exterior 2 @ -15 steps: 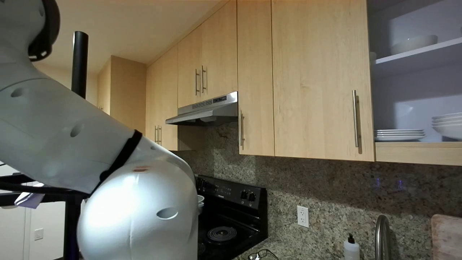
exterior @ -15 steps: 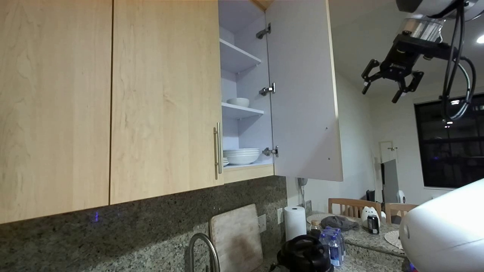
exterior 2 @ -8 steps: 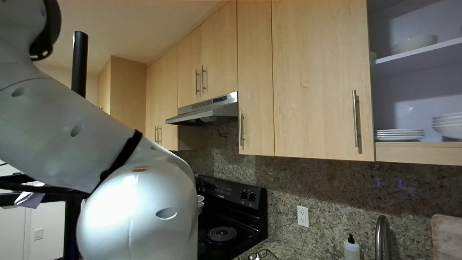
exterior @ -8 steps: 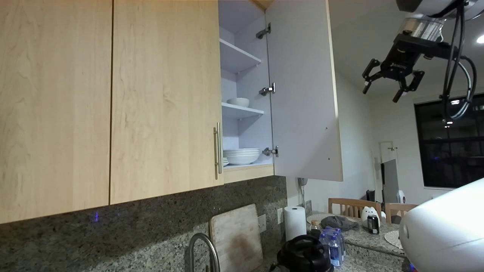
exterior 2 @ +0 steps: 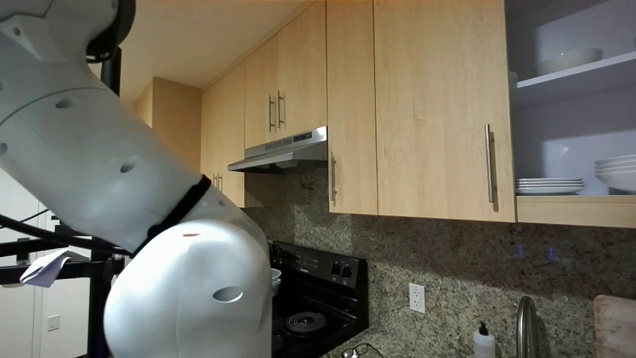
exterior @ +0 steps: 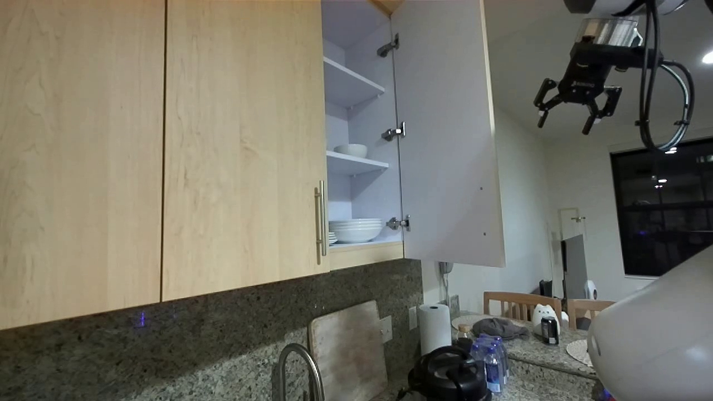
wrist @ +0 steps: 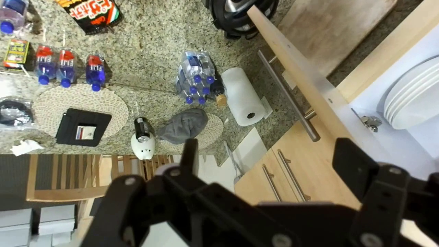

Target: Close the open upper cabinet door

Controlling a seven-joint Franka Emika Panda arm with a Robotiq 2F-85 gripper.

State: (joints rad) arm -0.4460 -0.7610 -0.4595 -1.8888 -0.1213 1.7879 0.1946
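The upper cabinet door (exterior: 445, 133) is swung out wide, hinged to the right of the shelves (exterior: 357, 161) in an exterior view, and no contact with it is seen. The end effector (exterior: 564, 127) is held out past its free edge, the fingers well apart and nothing gripped. Should the white inner face be pressed, the door would probably be forced wider and its hinges (exterior: 392, 133) strained. The spread fingers might be snagged on the bar handle (wrist: 288, 94), or the cable loop (exterior: 689, 103) caught on the edge, if the sweep were run too close. By too hard a push, the stacked bowls (exterior: 356, 230) could be jolted. Below, the granite bench (wrist: 147, 44) is laden with bottles (wrist: 193, 68) and a paper towel roll (wrist: 240, 94); a cutting board (exterior: 348, 348) is leaned against the backsplash (exterior: 211, 334). Beyond, wooden chairs (exterior: 521, 298) and a dark window (exterior: 657, 228) are seen.
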